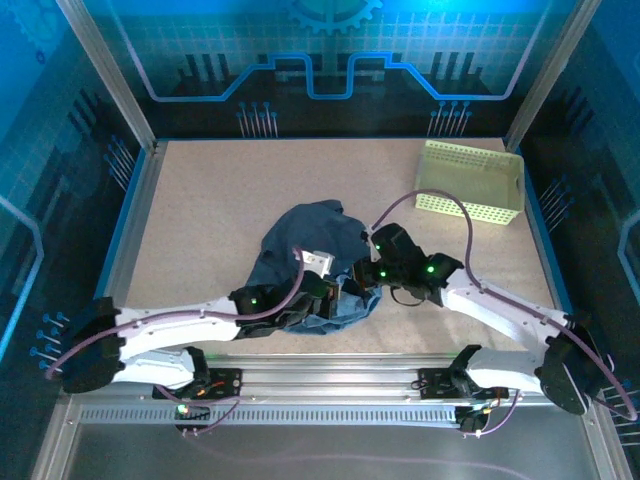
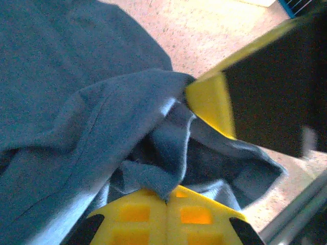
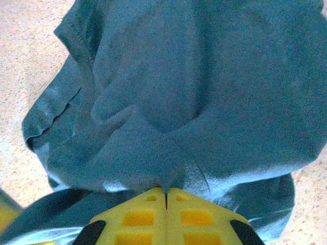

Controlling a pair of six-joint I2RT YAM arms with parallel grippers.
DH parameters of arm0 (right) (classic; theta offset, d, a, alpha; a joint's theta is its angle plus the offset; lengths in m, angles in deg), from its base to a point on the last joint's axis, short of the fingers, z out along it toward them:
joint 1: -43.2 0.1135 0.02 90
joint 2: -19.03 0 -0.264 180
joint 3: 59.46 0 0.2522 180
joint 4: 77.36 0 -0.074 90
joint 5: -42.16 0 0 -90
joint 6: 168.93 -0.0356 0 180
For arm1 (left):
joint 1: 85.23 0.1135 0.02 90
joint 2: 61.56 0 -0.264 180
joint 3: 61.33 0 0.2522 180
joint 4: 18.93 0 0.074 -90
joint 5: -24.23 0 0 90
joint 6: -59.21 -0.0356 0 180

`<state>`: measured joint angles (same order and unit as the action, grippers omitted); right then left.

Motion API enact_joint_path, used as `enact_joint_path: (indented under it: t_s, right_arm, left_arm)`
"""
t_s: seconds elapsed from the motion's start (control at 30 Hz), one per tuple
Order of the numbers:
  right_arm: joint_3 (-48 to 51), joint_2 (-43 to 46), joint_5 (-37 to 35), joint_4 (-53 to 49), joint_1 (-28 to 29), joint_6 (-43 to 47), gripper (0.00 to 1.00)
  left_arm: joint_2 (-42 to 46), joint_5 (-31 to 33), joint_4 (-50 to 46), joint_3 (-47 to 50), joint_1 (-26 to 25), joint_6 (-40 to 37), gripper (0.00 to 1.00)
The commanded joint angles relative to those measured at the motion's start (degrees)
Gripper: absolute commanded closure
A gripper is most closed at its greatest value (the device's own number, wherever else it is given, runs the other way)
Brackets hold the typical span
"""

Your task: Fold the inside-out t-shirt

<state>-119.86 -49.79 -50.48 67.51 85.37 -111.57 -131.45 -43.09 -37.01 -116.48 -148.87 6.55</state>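
The inside-out t-shirt [image 1: 305, 240] sits bunched in a heap near the middle of the counter [image 1: 210, 200], a bit toward the near edge. It is a dark slate-blue lump of soft, wrinkled cloth, with folds piled over one another and stitched hems showing along some edges. Lighter, shinier creases catch the light where the fabric doubles over.

Both arms reach in to the near right side of the heap, close beside each other. The left tool [image 2: 166, 198] has its yellow fingers pressed together, with a small fold of the shirt nipped at the tips. The right tool [image 3: 165, 191] is likewise clamped tight, pinching a ridge of cloth that fans out from its tips.

A pale yellow-green perforated basket [image 1: 470, 180] stands well apart, at the far right of the counter.
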Motion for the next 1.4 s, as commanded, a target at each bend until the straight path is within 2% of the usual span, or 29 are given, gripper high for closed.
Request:
enact_joint_path:
  t_s: [0.0, 0.13, 0.23, 0.4, 0.53, 0.6, 0.8, 0.9, 1.1, 1.27, 1.37]
  right_arm:
    - [-3.04, -0.9, -2.12, -1.67, -0.47, 4.8, 0.85]
    - [-2.16, 3.35, -2.39, -2.33, 1.06, 10.49, 0.58]
    - [-0.65, 7.99, -1.06, -2.35, 3.15, 14.39, 0.44]
    - [2.0, 11.55, -0.54, -0.67, 7.24, 18.73, 0.33]
    - [4.17, 11.08, -6.21, 3.64, 12.72, 24.77, 0.28]
    - [7.06, 11.33, -8.08, 9.06, 14.17, 28.62, 0.25]
    - [14.02, 12.63, -7.42, 23.48, 14.69, 38.24, 0.1]
    - [14.63, 11.71, -7.3, 26.02, 14.56, 41.97, 0.0]
    - [14.05, 8.02, -10.0, 27.08, 14.18, 45.31, 0.0]
    - [13.12, 5.95, -6.78, 28.81, 12.43, 45.12, 0.0]
    - [12.16, 3.54, -7.24, 30.25, 12.3, 44.71, 0.0]
  left_arm:
    - [4.34, 2.89, -6.94, 0.08, 0.15, -0.42, 1.0]
    - [6.77, 3.31, -9.14, -1.28, 1.65, -0.9, 1.0]
    - [6.82, 2.97, -8.43, -1.93, 2.67, -1.5, 1.0]
    - [5.47, 1.95, -7.54, -3.46, 3.47, -2.6, 0.99]
    - [6.0, 0.77, -7.4, -4.12, 3.65, -2.94, 0.97]
    - [6.5, 0.38, -7.53, -3.85, 3.87, -2.82, 0.96]
    - [7.58, 0.18, -8.27, -2.78, 4.18, -1.93, 0.95]
    - [8.07, 0.38, -8.2, -2.17, 4.23, -1.66, 0.94]
    - [8.03, -0.16, -7.99, -2.13, 4.24, -1.66, 0.94]
    - [8.01, -1.23, -7.55, -2.2, 4.31, -1.64, 0.94]
    - [8.12, -1.4, -7.55, -2.3, 4.31, -1.53, 0.93]
